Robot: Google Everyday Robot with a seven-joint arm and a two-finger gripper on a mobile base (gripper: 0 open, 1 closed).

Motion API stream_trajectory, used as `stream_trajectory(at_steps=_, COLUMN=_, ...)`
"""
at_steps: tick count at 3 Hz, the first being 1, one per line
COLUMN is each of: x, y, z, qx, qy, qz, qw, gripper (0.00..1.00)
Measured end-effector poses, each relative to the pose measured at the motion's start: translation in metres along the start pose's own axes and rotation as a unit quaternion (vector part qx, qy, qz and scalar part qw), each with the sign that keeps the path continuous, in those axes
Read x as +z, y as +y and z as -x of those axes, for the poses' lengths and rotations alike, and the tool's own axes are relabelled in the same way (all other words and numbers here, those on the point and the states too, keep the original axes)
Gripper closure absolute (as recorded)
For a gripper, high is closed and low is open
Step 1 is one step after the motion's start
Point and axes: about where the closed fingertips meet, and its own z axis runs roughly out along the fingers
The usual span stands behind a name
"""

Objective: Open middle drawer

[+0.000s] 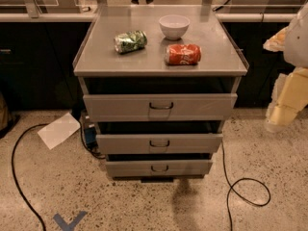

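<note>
The right edge cuts off the blurred pincer [281, 110]; left of it, the middle drawer [159, 143] hides its inside.

**One high camera, tilted down at the drawer cabinet**

I have a single view to work from. It sits above and in front of the cabinet [159, 61], facing it squarely and pitched downward. That gives me the whole top surface and all three drawer fronts, with the middle drawer [192, 142] just below frame centre. The camera stands back far enough to take in the speckled floor [144, 201] at 6 o'clock and the dark counter [38, 57] behind, toward 12. The gripper [283, 110] shows at the frame's edge at 3 o'clock, right of the cabinet.
</note>
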Motion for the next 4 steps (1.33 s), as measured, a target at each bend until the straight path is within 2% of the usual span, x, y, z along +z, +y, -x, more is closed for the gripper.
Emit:
stream_trajectory(at_steps=1, x=-0.001, y=0.0, z=0.001, qx=0.0, qy=-0.003, qz=-0.006, qw=1.0, gripper=0.0)
stream_trajectory(at_steps=2, x=0.021, y=0.007, z=0.001, qx=-0.003, qy=-0.031, qz=-0.002, qw=0.9995, gripper=0.0)
stream_trajectory(at_steps=3, x=0.075, y=0.026, z=0.0, qx=-0.001, qy=-0.071, qz=0.014, qw=0.9974, gripper=0.0)
stream_trajectory(at_steps=4, x=0.127, y=0.042, z=-0.002, qx=0.003, qy=-0.098, qz=0.026, qw=0.9948, gripper=0.0)
